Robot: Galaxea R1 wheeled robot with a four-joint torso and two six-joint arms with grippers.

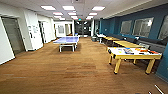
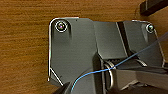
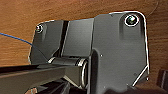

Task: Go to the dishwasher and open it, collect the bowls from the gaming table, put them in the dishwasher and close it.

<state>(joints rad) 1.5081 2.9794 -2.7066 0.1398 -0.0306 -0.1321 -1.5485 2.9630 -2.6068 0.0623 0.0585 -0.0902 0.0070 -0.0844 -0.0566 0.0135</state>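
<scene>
Ahead right, bowls [image 1: 143,50] crowd gaming table [image 1: 117,52].

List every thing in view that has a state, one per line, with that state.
gaming table: standing on the wood floor at the right, white top carrying several small coloured items, too blurred to identify.
ping-pong table: set up, blue top bare, mid-room.
ceiling lights: on.
door on the left wall: closed.
yellow-wood-topped tables: lined along the blue wall, tops look bare.
</scene>
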